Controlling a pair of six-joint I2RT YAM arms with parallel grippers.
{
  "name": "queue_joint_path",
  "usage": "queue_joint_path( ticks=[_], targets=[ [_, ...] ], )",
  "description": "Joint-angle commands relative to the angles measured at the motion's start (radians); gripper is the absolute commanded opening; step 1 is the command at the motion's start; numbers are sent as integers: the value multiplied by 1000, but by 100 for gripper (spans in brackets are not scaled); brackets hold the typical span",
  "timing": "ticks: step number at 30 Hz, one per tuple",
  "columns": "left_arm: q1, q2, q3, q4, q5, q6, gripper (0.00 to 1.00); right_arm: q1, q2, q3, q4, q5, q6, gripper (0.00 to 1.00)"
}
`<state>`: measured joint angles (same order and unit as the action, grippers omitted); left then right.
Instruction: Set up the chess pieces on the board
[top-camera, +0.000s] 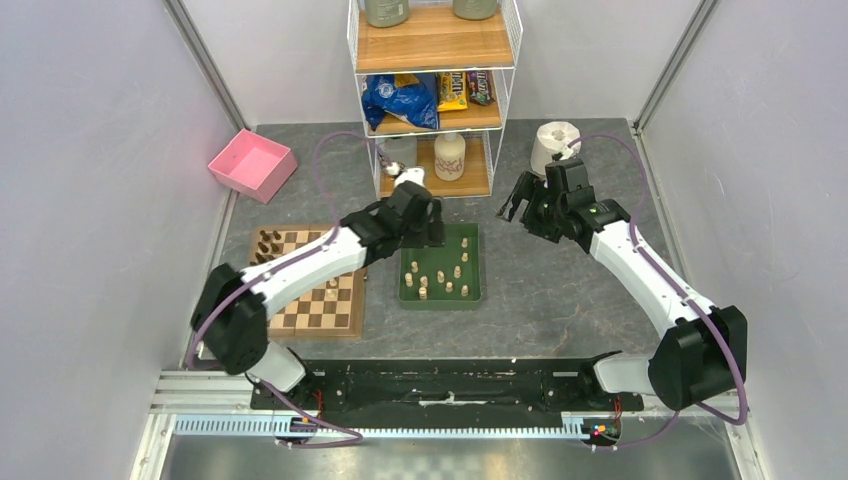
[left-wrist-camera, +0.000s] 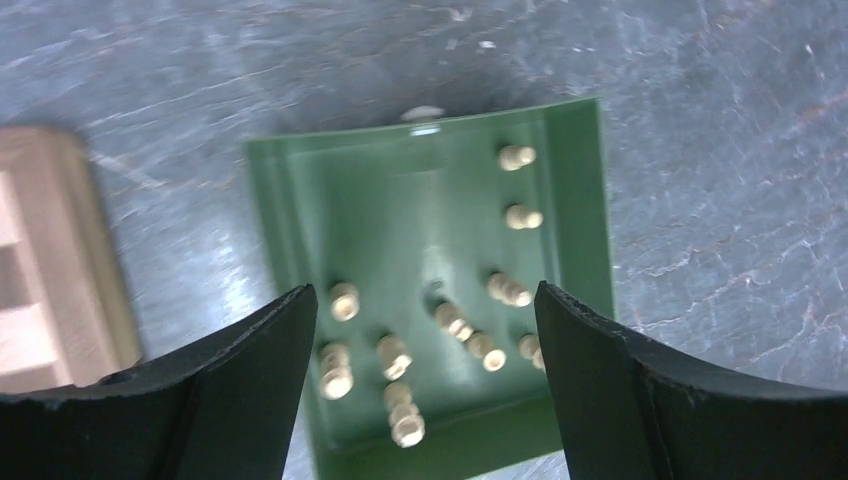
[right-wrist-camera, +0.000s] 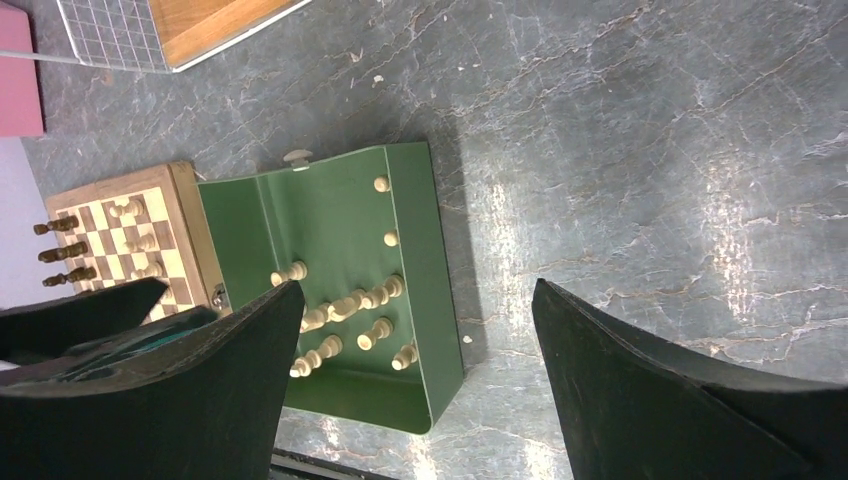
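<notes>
Mostly the pale chess pieces (top-camera: 440, 278) are sitting loose in the green tray (top-camera: 440, 302), just beside the board (top-camera: 320, 305), where dark pieces (top-camera: 268, 245) are standing along one edge. The left claw (left-wrist-camera: 422, 292) is hovering over the tray, jaws spread wide and gripping nothing, likely lining up a pick. The right claw (right-wrist-camera: 417, 288) is hanging open and empty above the bench (top-camera: 560, 290), probably parked clear of the tray.
</notes>
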<state>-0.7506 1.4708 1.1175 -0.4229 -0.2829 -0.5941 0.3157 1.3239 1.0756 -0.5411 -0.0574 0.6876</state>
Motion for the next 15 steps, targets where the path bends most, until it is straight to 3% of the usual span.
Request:
queue_joint_path(
  ticks=[1, 10, 15],
  targets=[
    [-42, 148, 127, 68, 75, 59, 83, -6, -53, -4, -6, 51, -7, 93],
    [-111, 403, 321, 15, 123, 64, 69, -6, -66, -9, -19, 90, -17, 93],
    [-132, 450, 341, 2, 114, 65, 65, -6, -66, -14, -23, 93, -21, 93]
  ],
)
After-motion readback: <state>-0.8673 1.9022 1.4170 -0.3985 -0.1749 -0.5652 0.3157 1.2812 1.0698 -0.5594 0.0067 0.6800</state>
